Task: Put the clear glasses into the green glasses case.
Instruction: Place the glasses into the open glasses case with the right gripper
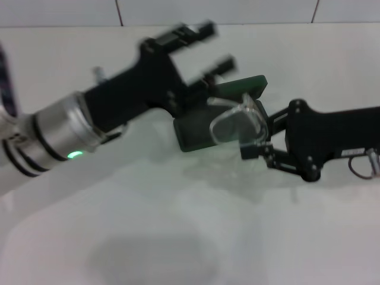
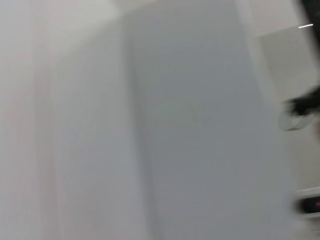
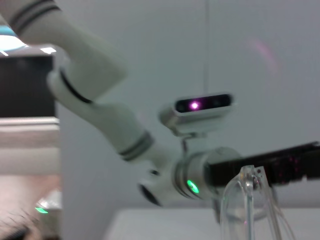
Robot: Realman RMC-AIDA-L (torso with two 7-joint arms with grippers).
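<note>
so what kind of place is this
Probably a robot lab or test bench: a plain white table against a white tiled wall, with only the green glasses case and clear glasses set out.

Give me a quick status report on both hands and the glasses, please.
Right hand shut on the clear glasses, held over the open green glasses case. Left hand open, above the case's far side. Glasses not yet inside.

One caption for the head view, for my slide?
Right gripper holds clear glasses above open green glasses case; left gripper open.
</note>
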